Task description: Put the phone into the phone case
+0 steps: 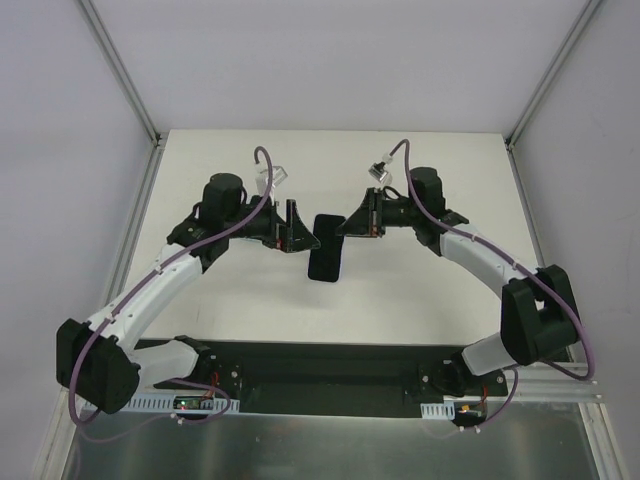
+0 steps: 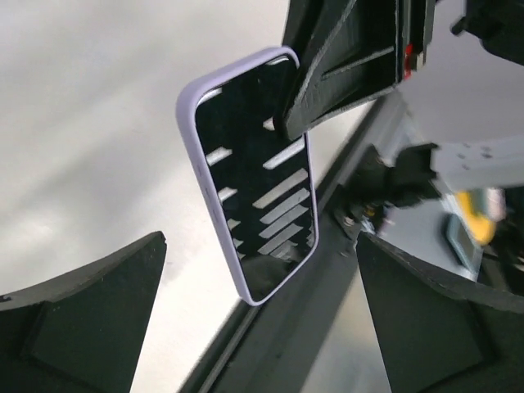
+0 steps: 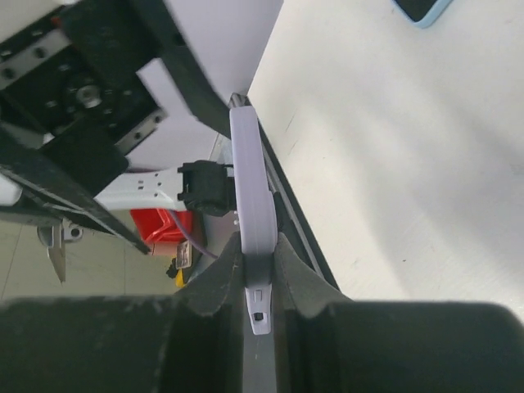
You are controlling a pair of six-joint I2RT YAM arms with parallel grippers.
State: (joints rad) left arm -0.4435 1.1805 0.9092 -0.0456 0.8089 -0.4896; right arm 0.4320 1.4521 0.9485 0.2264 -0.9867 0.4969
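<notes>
The phone point(image 1: 327, 250) has a black screen point(image 2: 254, 188) sitting inside a lavender case point(image 2: 187, 123). It hangs in the air over the middle of the table. My right gripper point(image 1: 352, 222) is shut on its upper end, with the fingers point(image 2: 344, 74) clamped on the case edge. In the right wrist view the case point(image 3: 252, 180) shows edge-on between the closed jaws of the right gripper point(image 3: 258, 246). My left gripper point(image 1: 297, 228) is open just left of the phone. In the left wrist view the left gripper point(image 2: 260, 246) has its fingers wide apart, not touching the phone.
The white table point(image 1: 420, 290) ends in a dark rail point(image 1: 330, 362) along the front. A dark object with a light blue rim point(image 3: 422, 10) lies on the table at the top edge of the right wrist view. Grey walls stand at the sides and back.
</notes>
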